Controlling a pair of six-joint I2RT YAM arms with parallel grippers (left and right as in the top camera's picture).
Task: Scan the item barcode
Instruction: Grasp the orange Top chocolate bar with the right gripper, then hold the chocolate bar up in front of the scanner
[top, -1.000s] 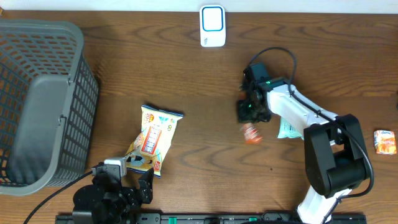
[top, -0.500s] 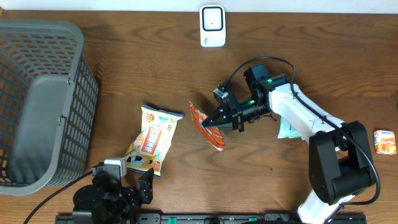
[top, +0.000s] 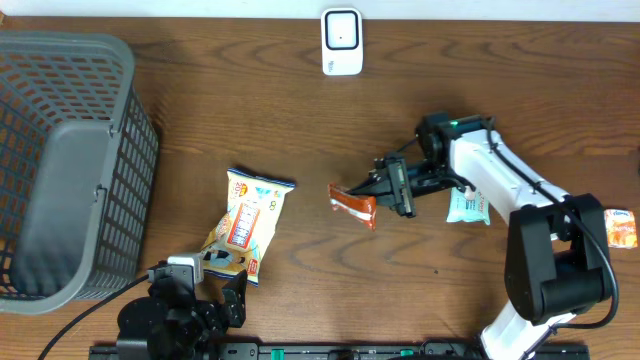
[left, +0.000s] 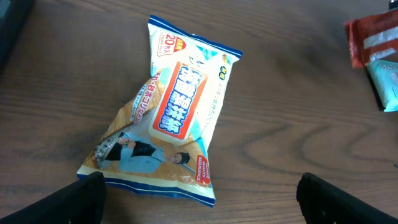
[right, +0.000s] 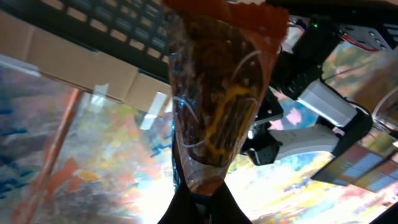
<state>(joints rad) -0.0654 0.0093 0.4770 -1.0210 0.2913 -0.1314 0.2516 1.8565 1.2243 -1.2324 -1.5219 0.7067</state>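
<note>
Orange-red crinkled foil is what my right gripper (top: 378, 197) is clamped on: the orange-red snack packet with a clear window (top: 353, 203), pinched by one end between my two dark fingers (right: 198, 208). Through my right wrist camera the packet (right: 217, 93) stands straight out from the fingertips. Its clear film shows brown pieces and a yellow squiggle, and its far edge is an opaque orange band.

From above, my right wrist lies roughly level and points to my left. The white forearm runs back to a black joint, then folds down to the black base at the near edge of the brown wood-grain table (top: 200, 110). The packet juts out over mid-table, well apart from the white rounded scanner unit with a blue-rimmed face (top: 341, 42), which stands at the far edge.

A pale teal flat pouch (top: 468, 207) lies on the table just beside my right forearm. A small orange packet (top: 619, 228) lies near the right edge.

My left gripper (left: 200, 186) hangs low at the near left with its black fingers spread wide and nothing between them. Just ahead of it lies the glossy yellow-and-white snack bag (left: 180, 112), wrinkled. The grey plastic mesh basket (top: 140, 150), square with slatted walls, fills the far left.
</note>
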